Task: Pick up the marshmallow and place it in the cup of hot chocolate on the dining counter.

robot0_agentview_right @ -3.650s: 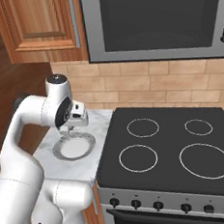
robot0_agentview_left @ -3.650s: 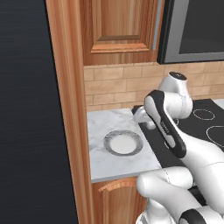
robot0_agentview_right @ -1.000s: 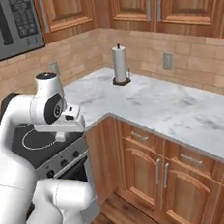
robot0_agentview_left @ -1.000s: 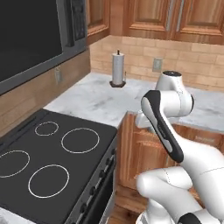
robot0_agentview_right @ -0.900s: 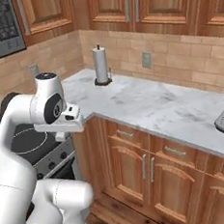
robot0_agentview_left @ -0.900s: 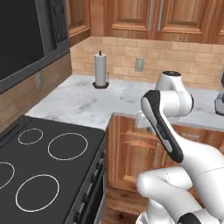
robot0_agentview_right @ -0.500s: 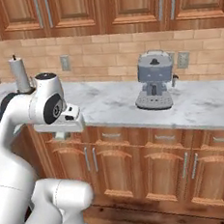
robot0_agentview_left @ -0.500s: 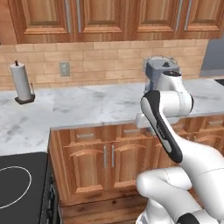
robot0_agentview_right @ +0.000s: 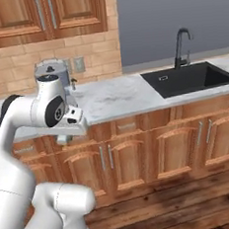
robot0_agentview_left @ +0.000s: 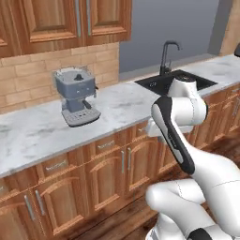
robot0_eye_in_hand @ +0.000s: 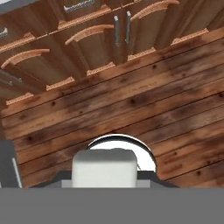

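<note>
In the hand view the marshmallow (robot0_eye_in_hand: 105, 168), an off-white cube, sits between the two dark fingertips of my gripper (robot0_eye_in_hand: 105, 181), which is shut on it. The hand points down at the wooden floor in front of the cabinets. From the base views the arm is folded close to the body, with the gripper (robot0_agentview_right: 64, 138) hanging at cabinet-drawer height in front of the worktop. The cup of hot chocolate and the dining counter are out of view.
A marble worktop (robot0_agentview_left: 33, 131) on wooden cabinets runs across ahead. A grey coffee machine (robot0_agentview_left: 75, 96) stands on it, and a black sink (robot0_agentview_right: 189, 77) with a dark faucet (robot0_agentview_right: 180, 44) lies further right. Plank floor (robot0_eye_in_hand: 144, 100) lies below the hand.
The base has swung round, so the whole scene has shifted: stove and paper-towel roll are gone from view, coffee machine and sink have come in. The arm keeps its folded pose.
</note>
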Robot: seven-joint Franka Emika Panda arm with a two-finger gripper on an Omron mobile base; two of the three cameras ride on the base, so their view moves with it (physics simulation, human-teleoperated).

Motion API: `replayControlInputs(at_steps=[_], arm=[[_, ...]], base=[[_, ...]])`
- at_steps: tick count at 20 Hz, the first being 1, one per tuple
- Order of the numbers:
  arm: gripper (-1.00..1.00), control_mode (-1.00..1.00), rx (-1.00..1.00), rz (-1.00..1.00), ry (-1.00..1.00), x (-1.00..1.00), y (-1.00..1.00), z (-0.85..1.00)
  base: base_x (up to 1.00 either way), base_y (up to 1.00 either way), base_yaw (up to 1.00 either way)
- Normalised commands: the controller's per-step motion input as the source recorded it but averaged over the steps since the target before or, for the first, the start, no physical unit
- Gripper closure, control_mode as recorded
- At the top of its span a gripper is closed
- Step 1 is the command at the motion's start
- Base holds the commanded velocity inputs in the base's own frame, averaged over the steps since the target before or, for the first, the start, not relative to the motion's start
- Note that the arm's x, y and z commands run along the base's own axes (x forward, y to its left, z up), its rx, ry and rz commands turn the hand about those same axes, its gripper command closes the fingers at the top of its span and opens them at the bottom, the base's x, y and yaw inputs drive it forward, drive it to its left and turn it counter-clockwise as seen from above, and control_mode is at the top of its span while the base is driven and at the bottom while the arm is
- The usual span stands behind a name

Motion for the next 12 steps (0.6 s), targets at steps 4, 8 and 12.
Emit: replayControlInputs(at_steps=[4,8,12], arm=[[1.00,1.00,0.00,0.00,0.00,0.00,0.00,0.00],[1.00,1.00,0.00,0.00,0.00,0.00,0.00,0.00],[1.00,1.00,0.00,0.00,0.00,0.00,0.00,0.00]], base=[[0.42,-0.58,-0.63],[0.77,-0.34,-0.57],[0.93,-0.28,-0.54]])
